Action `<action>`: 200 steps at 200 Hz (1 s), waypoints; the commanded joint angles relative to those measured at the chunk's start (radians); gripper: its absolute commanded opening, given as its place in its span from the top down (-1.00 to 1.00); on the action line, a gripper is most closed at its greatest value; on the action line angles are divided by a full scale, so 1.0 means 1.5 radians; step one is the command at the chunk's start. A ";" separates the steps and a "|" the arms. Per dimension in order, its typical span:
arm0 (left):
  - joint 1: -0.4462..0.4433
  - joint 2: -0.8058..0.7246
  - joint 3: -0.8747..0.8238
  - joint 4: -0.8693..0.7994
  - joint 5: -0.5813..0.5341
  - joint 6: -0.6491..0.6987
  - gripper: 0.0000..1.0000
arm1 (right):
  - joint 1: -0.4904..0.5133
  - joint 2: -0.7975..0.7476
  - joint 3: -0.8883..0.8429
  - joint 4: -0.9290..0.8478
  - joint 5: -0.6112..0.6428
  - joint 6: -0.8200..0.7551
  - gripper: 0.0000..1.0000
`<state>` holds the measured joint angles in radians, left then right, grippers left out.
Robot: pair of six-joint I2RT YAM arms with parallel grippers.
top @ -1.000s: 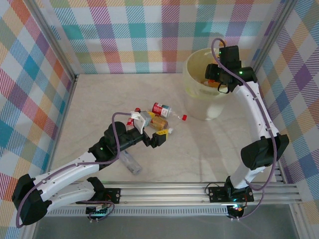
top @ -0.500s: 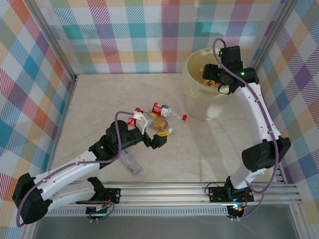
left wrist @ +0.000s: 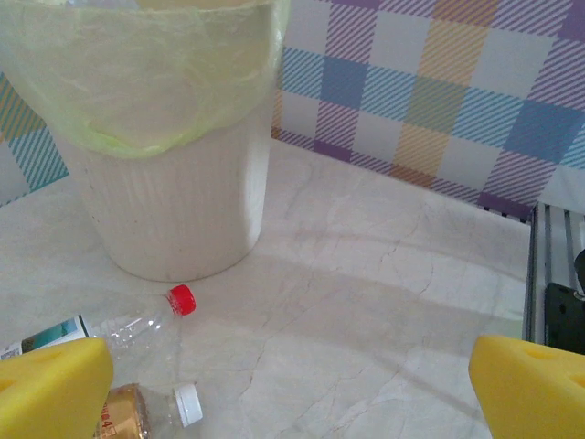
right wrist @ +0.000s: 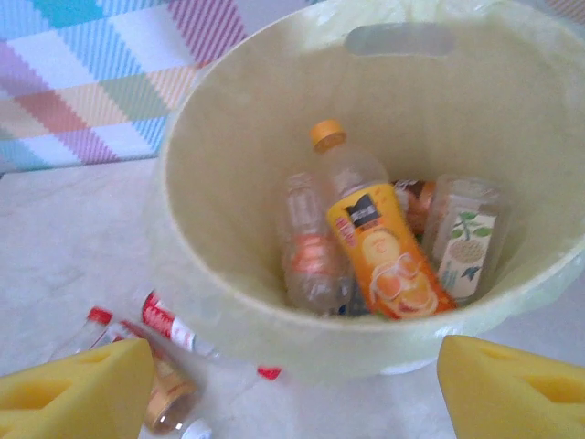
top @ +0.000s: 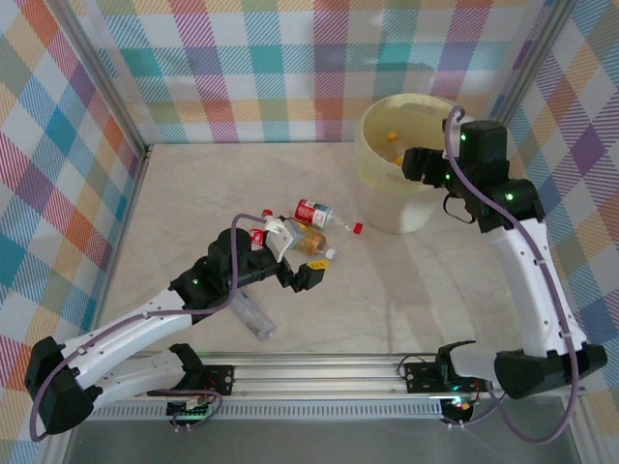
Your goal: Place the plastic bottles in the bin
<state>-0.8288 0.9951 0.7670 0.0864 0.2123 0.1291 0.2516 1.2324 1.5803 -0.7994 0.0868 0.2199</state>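
Observation:
The bin (top: 387, 208) stands at the far right of the table, pale yellow and round. Inside the bin (right wrist: 228, 165) lie several plastic bottles, among them an orange-labelled one (right wrist: 379, 247), a clear one with a red band (right wrist: 311, 247) and a green-leaf one (right wrist: 466, 242). My right gripper (top: 416, 162) hovers at the bin's near right rim; in the wrist view the right gripper (right wrist: 297, 393) is open and holds nothing. My left gripper (top: 298, 253) is open high over a cluster of bottles: a red-capped one (left wrist: 137, 325) and a brown one (left wrist: 137, 412) beside its left pad (left wrist: 50, 389).
A red-labelled bottle (top: 319, 215) and a red-capped one (top: 256, 232) lie mid-table by the left gripper. A clear bottle (top: 253, 314) lies nearer the front, under the left arm. Checked walls close in the table; a metal rail (top: 387, 372) runs along the near edge.
The right gripper has opened and let the orange bottle fall into the bin, then drawn back to the right of the bin. The left arm has barely shifted.

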 commanded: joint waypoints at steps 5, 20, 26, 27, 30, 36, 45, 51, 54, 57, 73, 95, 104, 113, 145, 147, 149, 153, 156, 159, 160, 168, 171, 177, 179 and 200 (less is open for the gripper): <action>0.001 0.016 0.080 -0.128 0.030 0.034 -1.00 | 0.027 -0.046 -0.040 -0.004 -0.077 -0.011 -0.65; 0.001 0.017 0.114 -0.198 0.034 0.032 -1.00 | 0.046 -0.066 -0.071 -0.006 -0.099 -0.005 -0.66; 0.001 0.013 0.123 -0.230 0.033 0.030 -1.00 | 0.055 -0.074 -0.082 -0.005 -0.103 0.001 -0.66; 0.001 0.013 0.125 -0.234 0.033 0.030 -1.00 | 0.056 -0.075 -0.086 -0.005 -0.104 0.001 -0.66; 0.000 0.010 0.128 -0.251 0.033 0.030 -1.00 | 0.060 -0.079 -0.094 -0.003 -0.105 0.003 -0.66; 0.001 0.001 0.132 -0.289 0.034 0.029 -1.00 | 0.072 -0.084 -0.105 -0.002 -0.108 0.005 -0.66; 0.001 -0.015 0.131 -0.331 0.034 0.030 -1.00 | 0.088 -0.089 -0.123 -0.003 -0.113 0.006 -0.66; 0.001 -0.027 0.128 -0.355 0.033 0.030 -1.00 | 0.101 -0.090 -0.133 -0.003 -0.118 0.005 -0.66; 0.001 -0.034 0.125 -0.367 0.030 0.030 -1.00 | 0.107 -0.090 -0.137 -0.003 -0.119 0.004 -0.66; 0.001 -0.042 0.123 -0.376 0.029 0.030 -1.00 | 0.114 -0.090 -0.140 -0.004 -0.118 0.003 -0.67; 0.001 -0.084 0.105 -0.420 0.012 0.024 -1.00 | 0.156 -0.084 -0.160 -0.005 -0.116 -0.006 -0.67; 0.001 -0.150 0.072 -0.445 -0.027 0.007 -1.00 | 0.211 -0.056 -0.170 -0.012 -0.116 -0.027 -0.70; 0.001 -0.177 0.055 -0.446 -0.050 -0.003 -1.00 | 0.228 -0.043 -0.175 -0.009 -0.115 -0.031 -0.71; 0.001 -0.204 0.037 -0.443 -0.076 -0.011 -1.00 | 0.243 -0.030 -0.184 0.001 -0.115 -0.033 -0.71; 0.000 -0.283 -0.013 -0.449 -0.177 -0.035 -1.00 | 0.286 0.027 -0.200 0.047 -0.107 -0.044 -0.73; 0.000 -0.286 -0.014 -0.452 -0.184 -0.035 -1.00 | 0.288 0.033 -0.200 0.049 -0.107 -0.045 -0.73; 0.001 -0.290 -0.016 -0.455 -0.189 -0.035 -1.00 | 0.290 0.037 -0.199 0.051 -0.106 -0.046 -0.73; 0.001 -0.295 -0.019 -0.458 -0.201 -0.036 -1.00 | 0.294 0.049 -0.197 0.053 -0.104 -0.049 -0.72; 0.000 -0.301 -0.022 -0.461 -0.207 -0.036 -1.00 | 0.296 0.057 -0.195 0.056 -0.102 -0.051 -0.73; 0.001 -0.305 -0.025 -0.463 -0.214 -0.036 -1.00 | 0.299 0.065 -0.194 0.058 -0.101 -0.053 -0.73; 0.001 -0.307 -0.026 -0.464 -0.216 -0.036 -1.00 | 0.299 0.069 -0.193 0.059 -0.100 -0.053 -0.73; 0.001 -0.319 -0.034 -0.468 -0.231 -0.039 -1.00 | 0.305 0.092 -0.187 0.064 -0.097 -0.061 -0.73; 0.001 -0.324 -0.038 -0.468 -0.236 -0.041 -1.00 | 0.307 0.100 -0.185 0.067 -0.097 -0.063 -0.74; 0.001 -0.333 -0.046 -0.465 -0.242 -0.046 -1.00 | 0.311 0.117 -0.181 0.071 -0.096 -0.068 -0.74; 0.001 -0.337 -0.048 -0.464 -0.245 -0.047 -1.00 | 0.312 0.122 -0.179 0.072 -0.096 -0.069 -0.74; 0.001 -0.351 -0.055 -0.461 -0.259 -0.049 -1.00 | 0.322 0.185 -0.149 0.074 -0.094 -0.091 -0.77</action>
<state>-0.8288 0.4919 0.7006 -0.5957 -0.0975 0.0795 0.7170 1.4307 1.2968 -0.7246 -0.0620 0.1429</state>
